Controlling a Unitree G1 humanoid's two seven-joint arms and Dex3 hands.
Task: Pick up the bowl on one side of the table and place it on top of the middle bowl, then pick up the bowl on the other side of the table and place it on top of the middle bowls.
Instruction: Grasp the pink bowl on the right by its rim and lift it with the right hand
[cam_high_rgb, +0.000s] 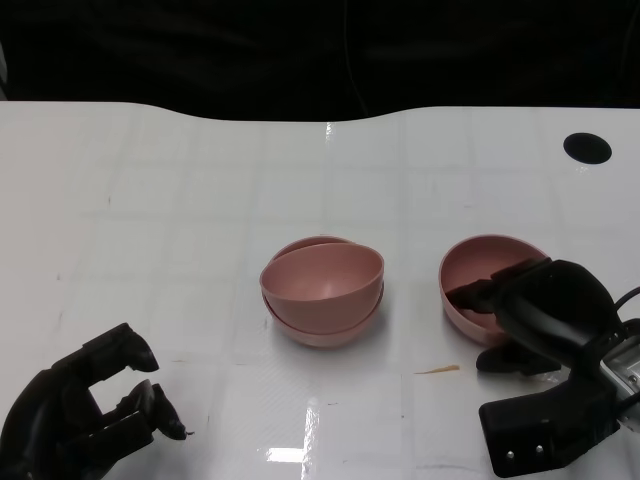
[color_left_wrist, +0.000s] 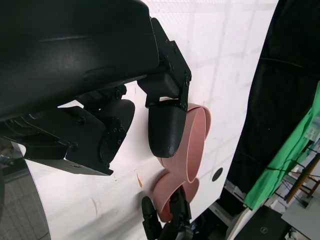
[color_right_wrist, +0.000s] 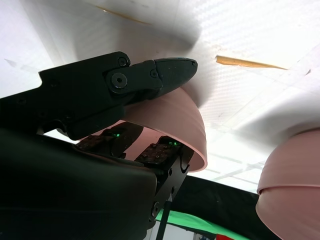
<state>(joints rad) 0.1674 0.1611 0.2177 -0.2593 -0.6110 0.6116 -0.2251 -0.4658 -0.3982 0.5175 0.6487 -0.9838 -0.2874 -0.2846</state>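
Bowls are the whole job: two pink ones already sit nested near the middle of the table, the upper bowl tilted inside the lower bowl, so one side looks done. The last bowl stands just beside them toward the right edge, and it holds nothing but fingertips. The right hand straddles its near rim, not yet gripping, one finger under the outer wall and others inside, set for a pinch that probably suits lifting it over the stack. The left hand rests near the front left corner, fingers curled in on nothing, out of the way.
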